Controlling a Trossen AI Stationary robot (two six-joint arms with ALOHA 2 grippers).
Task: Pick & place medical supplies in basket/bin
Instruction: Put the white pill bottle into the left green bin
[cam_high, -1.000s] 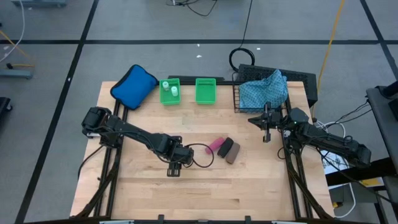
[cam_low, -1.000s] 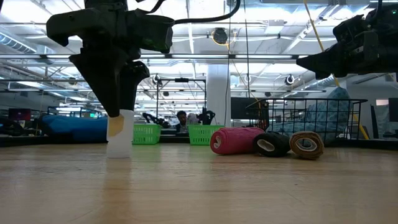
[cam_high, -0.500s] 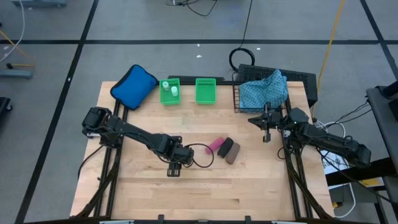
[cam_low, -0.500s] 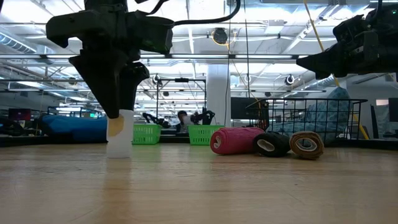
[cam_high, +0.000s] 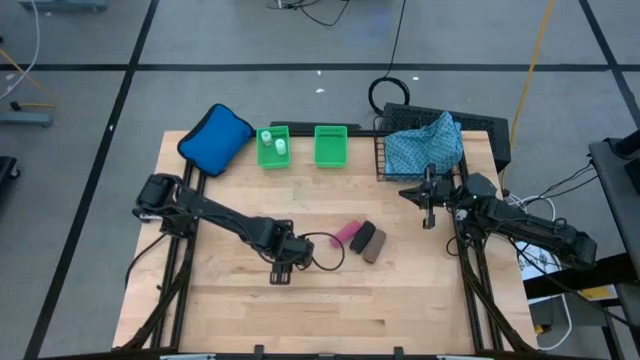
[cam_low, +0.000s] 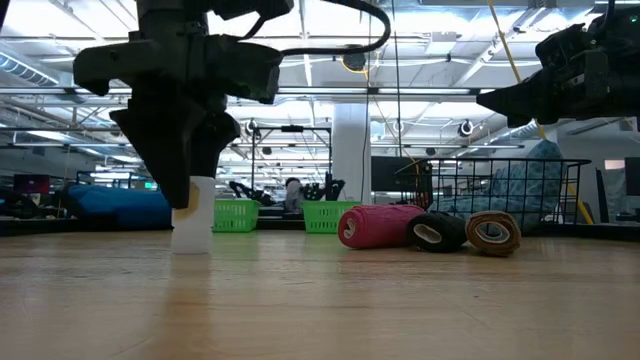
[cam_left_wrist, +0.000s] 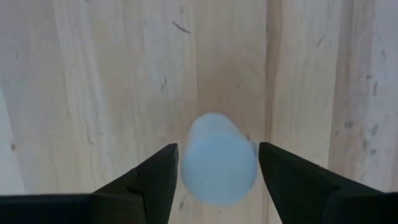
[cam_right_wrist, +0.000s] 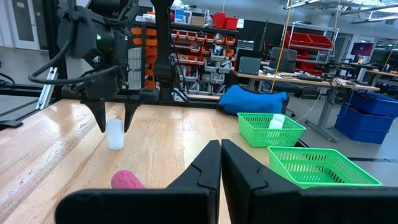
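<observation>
A small white bottle (cam_low: 192, 228) stands upright on the table. My left gripper (cam_left_wrist: 217, 155) is open right above it, one finger on each side of its top. In the high view the gripper (cam_high: 281, 270) hides the bottle. Two more white bottles (cam_high: 273, 146) sit in the left green bin. The pink roll (cam_high: 346, 233), black roll (cam_high: 362, 237) and brown roll (cam_high: 376, 245) lie side by side on the table. The blue-green patterned cloth (cam_high: 425, 145) lies in the black wire basket (cam_high: 383, 160). My right gripper (cam_high: 428, 212) is shut and empty, hovering just in front of the basket. My left gripper comes at the white bottle (cam_left_wrist: 217, 167) from above, pointing down, with its fingers (cam_left_wrist: 163, 168) close against opposite sides of the bottle's top. I cannot tell whether they touch it. The bottle stands on its base on the table.
A solid blue padded pouch (cam_high: 215, 138) lies at the far left corner. An empty second green bin (cam_high: 330, 145) stands beside the first. A black cable loops in the air by my left gripper (cam_high: 325, 250). Bare wood stretches along the near side.
My left gripper has come down a little over the white bottle, so its fingertips now reach lower along the bottle's sides. The bottle has stayed in place.
</observation>
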